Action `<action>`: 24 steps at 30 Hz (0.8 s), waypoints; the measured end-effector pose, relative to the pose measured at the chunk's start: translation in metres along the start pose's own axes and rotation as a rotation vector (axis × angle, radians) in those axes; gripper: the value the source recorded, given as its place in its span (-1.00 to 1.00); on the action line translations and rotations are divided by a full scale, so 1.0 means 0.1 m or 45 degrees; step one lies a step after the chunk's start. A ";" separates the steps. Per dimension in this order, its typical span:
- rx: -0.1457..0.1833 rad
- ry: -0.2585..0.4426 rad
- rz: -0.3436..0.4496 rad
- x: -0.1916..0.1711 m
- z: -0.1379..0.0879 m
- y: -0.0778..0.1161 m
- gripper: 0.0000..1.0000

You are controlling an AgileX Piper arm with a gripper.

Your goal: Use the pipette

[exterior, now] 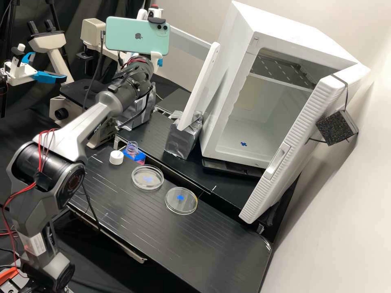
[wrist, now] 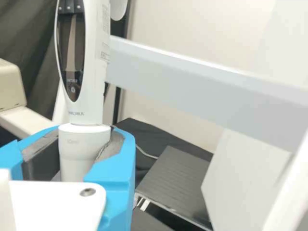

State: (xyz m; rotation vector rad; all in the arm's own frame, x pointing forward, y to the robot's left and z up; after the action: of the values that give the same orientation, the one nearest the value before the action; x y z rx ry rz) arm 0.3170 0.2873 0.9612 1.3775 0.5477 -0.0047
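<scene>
Pipette (wrist: 96, 103), white and slender with a dark oval panel, stands nearly upright in the white gripper (exterior: 160, 62), whose two blue fingers (wrist: 118, 171) grip its lower body from both sides. Lower than the hand, on the black bench (exterior: 220, 244), sit an open clear bottle (exterior: 132, 149), a white round cap (exterior: 116, 158) beside it, and two clear round dishes (exterior: 147, 184). A white box-shaped cabinet (exterior: 228, 77), its door open, stands well apart from the hand.
</scene>
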 end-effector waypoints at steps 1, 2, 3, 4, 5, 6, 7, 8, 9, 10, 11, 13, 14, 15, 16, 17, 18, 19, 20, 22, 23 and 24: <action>-0.005 0.002 0.005 0.00 -0.01 0.01 -1.00; -0.001 0.000 0.012 0.00 -0.01 0.03 -1.00; 0.006 0.002 0.019 0.00 -0.02 0.05 -1.00; 0.011 0.000 0.025 0.01 -0.02 0.07 -1.00; 0.010 -0.005 0.027 0.02 -0.02 0.08 -1.00; 0.019 -0.008 0.033 0.03 -0.03 0.10 -1.00; 0.023 -0.018 0.037 0.05 -0.02 0.12 -1.00; 0.027 -0.026 0.040 0.07 -0.02 0.14 -1.00; 0.032 -0.033 0.041 0.10 0.00 0.15 -1.00; 0.043 -0.038 0.040 0.12 0.00 0.15 -1.00; 0.051 -0.047 0.037 0.14 0.02 0.16 -1.00; 0.066 -0.058 0.018 0.20 0.05 0.14 -1.00; 0.081 -0.062 0.007 0.23 0.07 0.14 -1.00; 0.104 -0.069 -0.009 0.26 0.10 0.14 -1.00; 0.108 -0.073 -0.017 0.27 0.11 0.14 -1.00; 0.115 -0.081 -0.029 0.29 0.13 0.13 -1.00; 0.132 -0.099 -0.048 0.31 0.18 0.12 -1.00; 0.133 -0.111 -0.064 0.34 0.21 0.11 -1.00; 0.141 -0.115 -0.065 0.34 0.22 0.12 -1.00; 0.158 -0.125 -0.071 0.37 0.26 0.12 -1.00; 0.163 -0.131 -0.072 0.39 0.28 0.12 -1.00; 0.165 -0.132 -0.073 0.40 0.29 0.12 -1.00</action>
State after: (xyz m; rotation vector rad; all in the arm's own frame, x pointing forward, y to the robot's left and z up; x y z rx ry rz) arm 0.3660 0.2756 0.9601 1.4786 0.5070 -0.1597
